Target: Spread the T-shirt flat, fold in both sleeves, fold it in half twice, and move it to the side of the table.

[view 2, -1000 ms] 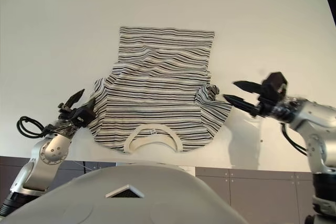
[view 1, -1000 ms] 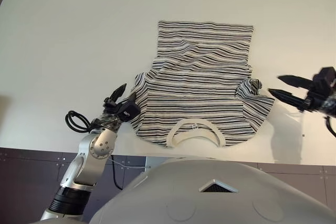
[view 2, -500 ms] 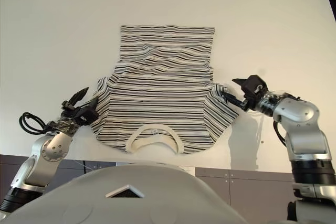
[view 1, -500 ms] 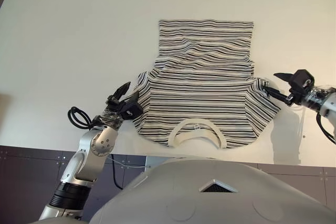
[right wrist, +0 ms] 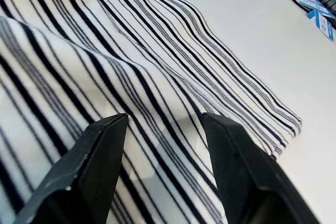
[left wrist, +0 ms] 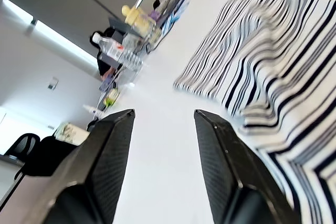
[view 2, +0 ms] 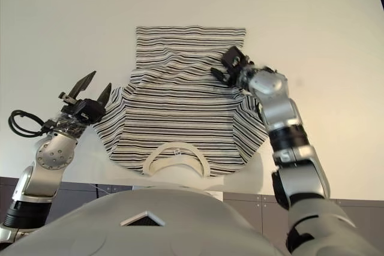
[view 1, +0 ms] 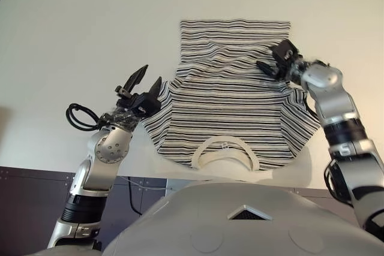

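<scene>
Rumpled striped T-shirt point(view 1: 228, 106), collar nearest; left gripper point(view 1: 151, 75) and right gripper point(view 1: 266, 66) agape, empty.

Right hand point(view 1: 267, 67) now over T-shirt point(view 1: 228, 103)

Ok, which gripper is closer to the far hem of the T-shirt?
Right. The right gripper is over the T-shirt, just short of its far hem; the left gripper is beside the left sleeve, a little farther back.
</scene>
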Available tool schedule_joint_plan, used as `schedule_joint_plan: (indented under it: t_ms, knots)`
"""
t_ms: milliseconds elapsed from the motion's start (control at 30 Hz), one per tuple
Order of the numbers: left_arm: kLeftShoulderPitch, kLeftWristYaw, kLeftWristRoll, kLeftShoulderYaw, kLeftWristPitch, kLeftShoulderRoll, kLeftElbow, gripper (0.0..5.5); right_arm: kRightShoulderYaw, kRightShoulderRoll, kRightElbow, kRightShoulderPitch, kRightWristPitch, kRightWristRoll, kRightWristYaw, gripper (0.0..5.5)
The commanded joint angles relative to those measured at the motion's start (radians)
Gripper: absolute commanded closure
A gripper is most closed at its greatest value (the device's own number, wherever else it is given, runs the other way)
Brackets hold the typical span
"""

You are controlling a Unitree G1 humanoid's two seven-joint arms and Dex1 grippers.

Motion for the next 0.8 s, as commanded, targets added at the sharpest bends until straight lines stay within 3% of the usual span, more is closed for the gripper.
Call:
schedule_joint_plan:
  t_ms: [33,200,333,433,533,667,800]
  knots:
    - [-0.020,-0.047,-0.011,-0.036,-0.016,-0.013,0.034,3.41,0.011,0.071,0.332,-0.137,-0.010,-0.070,-0.085,2.90]
    - [-0.027,-0.065,0.007,-0.064,-0.005,-0.031,0.079,3.41,-0.040,0.041,0.363,-0.102,-0.070,-0.058,-0.126,2.90]
    - [0.004,-0.108,-0.028,-0.085,0.006,-0.041,0.091,3.41,-0.193,0.082,-0.002,-0.010,-0.108,0.144,-0.073,2.90]
    - [0.038,-0.240,-0.079,-0.140,0.005,0.006,0.059,3.41,-0.101,0.120,-0.104,-0.033,-0.013,0.133,0.035,2.90]
    - [0.069,-0.395,-0.089,-0.203,0.013,0.092,0.053,3.41,-0.003,0.144,-0.033,-0.100,0.033,0.067,0.115,2.90]
    - [0.070,-0.460,-0.075,-0.199,-0.003,0.172,0.068,3.41,0.004,0.132,0.072,-0.133,0.055,0.001,0.079,2.90]
    - [0.036,-0.463,-0.082,-0.154,-0.022,0.217,0.089,3.41,-0.024,0.058,0.010,-0.120,0.062,-0.009,0.124,2.90]
